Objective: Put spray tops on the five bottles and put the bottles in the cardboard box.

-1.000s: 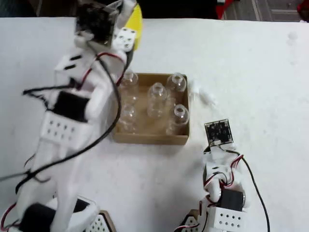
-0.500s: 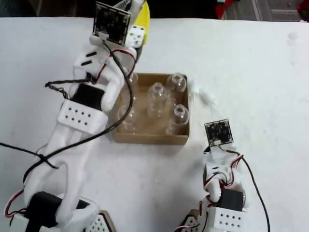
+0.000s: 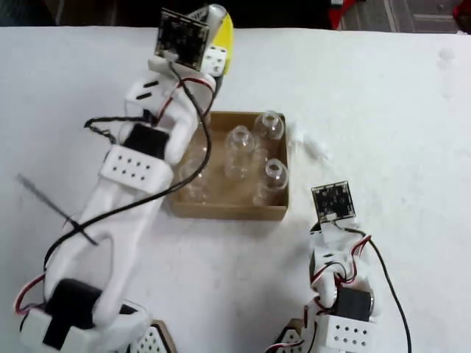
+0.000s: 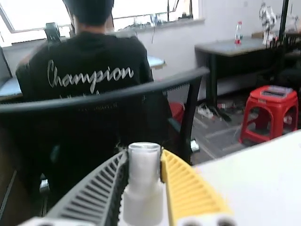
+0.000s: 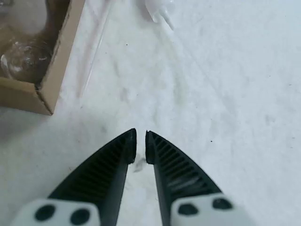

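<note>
The cardboard box (image 3: 228, 208) sits mid-table with several clear, uncapped bottles (image 3: 239, 141) standing in it. My left gripper (image 3: 213, 20) hangs raised beyond the box's far left corner, at the table's far edge. Its grey and yellow fingers are shut on a white spray top (image 4: 142, 181) that stands upright between them. Another white spray top (image 3: 310, 145) lies on the table just right of the box, also seen as the spray top (image 5: 159, 8) ahead of my right gripper (image 5: 141, 137). That gripper is shut on nothing, low over the table near the box's front right corner (image 5: 51, 80).
The left arm (image 3: 140, 158) slants over the box's left side and covers the bottles there. The right arm's base (image 3: 342, 316) stands at the front edge. Bare white table (image 3: 390, 110) spreads to the right. An office chair (image 4: 94, 101) is behind the table.
The left arm has swung to the right, carrying the white spray top. The right arm has kept still.
</note>
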